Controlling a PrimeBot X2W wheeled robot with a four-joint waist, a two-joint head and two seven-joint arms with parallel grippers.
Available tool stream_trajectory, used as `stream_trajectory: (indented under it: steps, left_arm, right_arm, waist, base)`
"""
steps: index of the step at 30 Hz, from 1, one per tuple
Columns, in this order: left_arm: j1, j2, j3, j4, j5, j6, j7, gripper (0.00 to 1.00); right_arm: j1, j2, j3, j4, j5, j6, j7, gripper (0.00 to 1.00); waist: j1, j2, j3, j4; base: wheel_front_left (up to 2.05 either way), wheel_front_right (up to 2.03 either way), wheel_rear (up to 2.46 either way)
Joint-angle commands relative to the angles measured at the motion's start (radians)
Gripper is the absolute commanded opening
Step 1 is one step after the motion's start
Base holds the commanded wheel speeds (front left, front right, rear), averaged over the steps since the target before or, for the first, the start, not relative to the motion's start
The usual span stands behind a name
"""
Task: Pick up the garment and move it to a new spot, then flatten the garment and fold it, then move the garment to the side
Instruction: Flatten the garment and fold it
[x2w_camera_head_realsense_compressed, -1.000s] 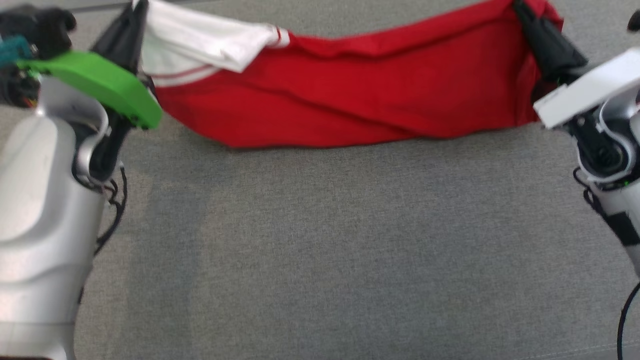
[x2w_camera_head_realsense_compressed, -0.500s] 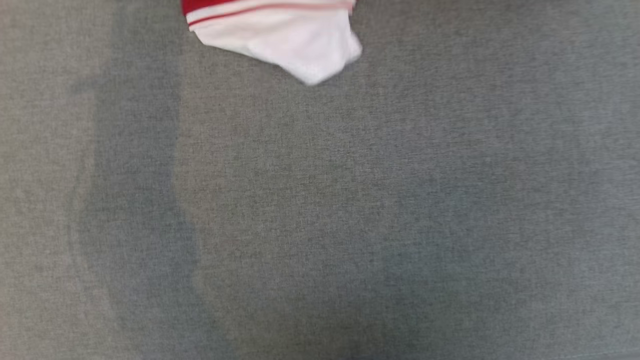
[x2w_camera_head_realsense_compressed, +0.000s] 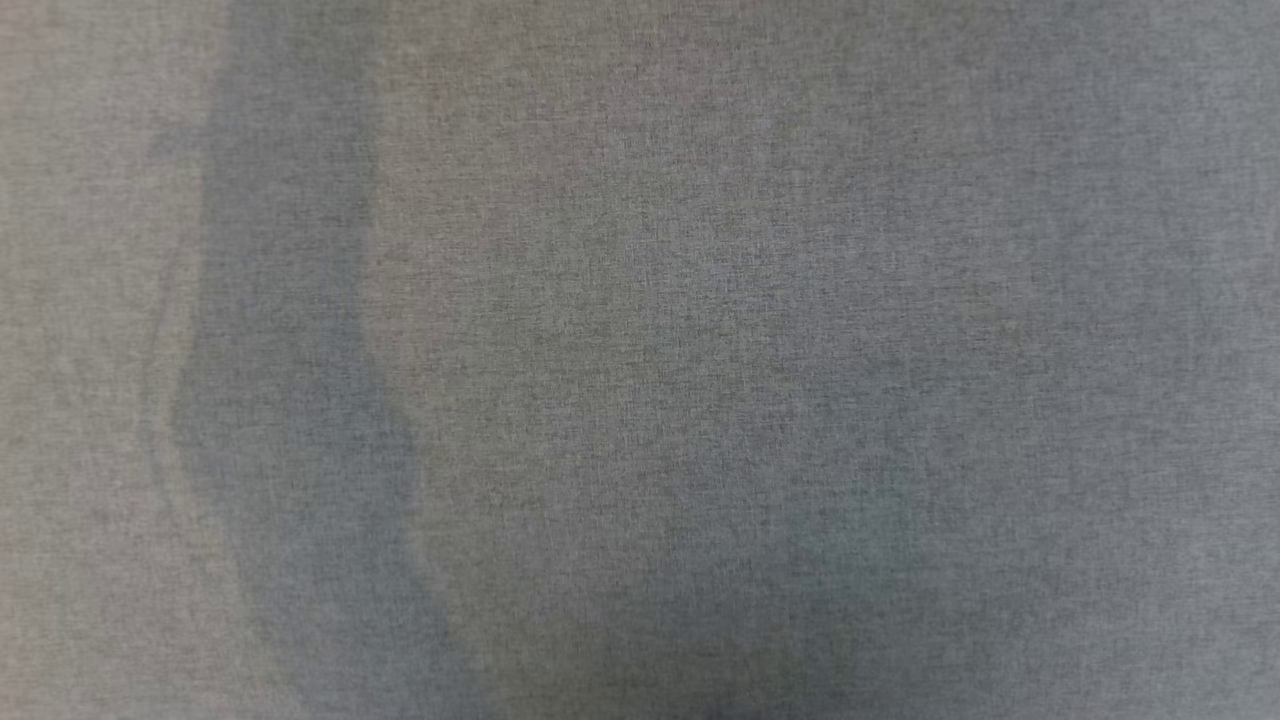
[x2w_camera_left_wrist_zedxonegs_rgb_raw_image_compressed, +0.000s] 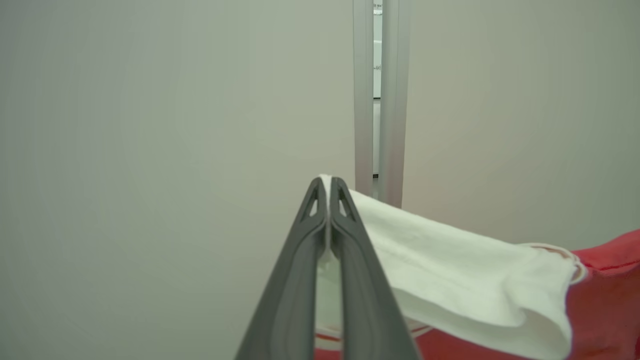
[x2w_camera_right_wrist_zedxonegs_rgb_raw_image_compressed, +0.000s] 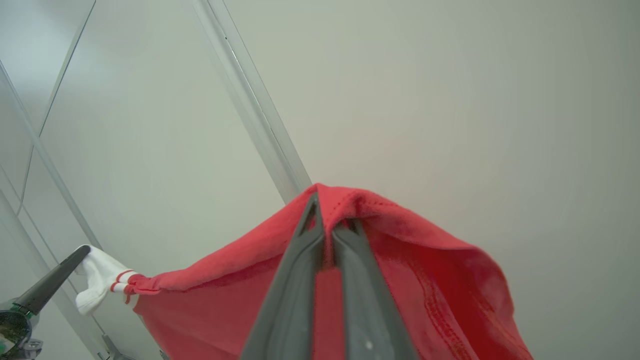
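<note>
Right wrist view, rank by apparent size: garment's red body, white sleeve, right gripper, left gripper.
1. red body, largest.
2. right gripper, though nearness to the camera inflates it.
3. white sleeve and left gripper: both small and far, look alike, not ranked.

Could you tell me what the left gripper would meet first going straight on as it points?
The left gripper would probably meet the plain pale wall panel, beside the grey upright post; depth is unclear.

Grey woven surface (x2w_camera_head_realsense_compressed: 700, 300) with soft shadows; pale wall (x2w_camera_left_wrist_zedxonegs_rgb_raw_image_compressed: 150, 125), perhaps a door-frame (x2w_camera_left_wrist_zedxonegs_rgb_raw_image_compressed: 362, 100).
</note>
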Motion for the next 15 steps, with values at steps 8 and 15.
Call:
stream_trajectory:
  steps: [8,15]
  left_arm:
    - [0.269,0.056,-0.106,-0.044,-0.212,0.000,0.121,0.00]
    - [0.608,0.182,-0.214,-0.196,-0.396,0.000,0.276,0.00]
  right_arm:
    - [0.233,-0.023,0.142,-0.001,0.097,0.000,0.036,0.00]
    - [0.489,-0.062,0.258,-0.055,0.224,0.000,0.140,0.00]
  waist:
    - [-0.0002,0.0000,-0.141,0.002]
    - [-0.0002,0.0000,-0.301,-0.014]
  base:
    - [0.00,0.00,0.00]
    - [0.00,0.00,0.00]
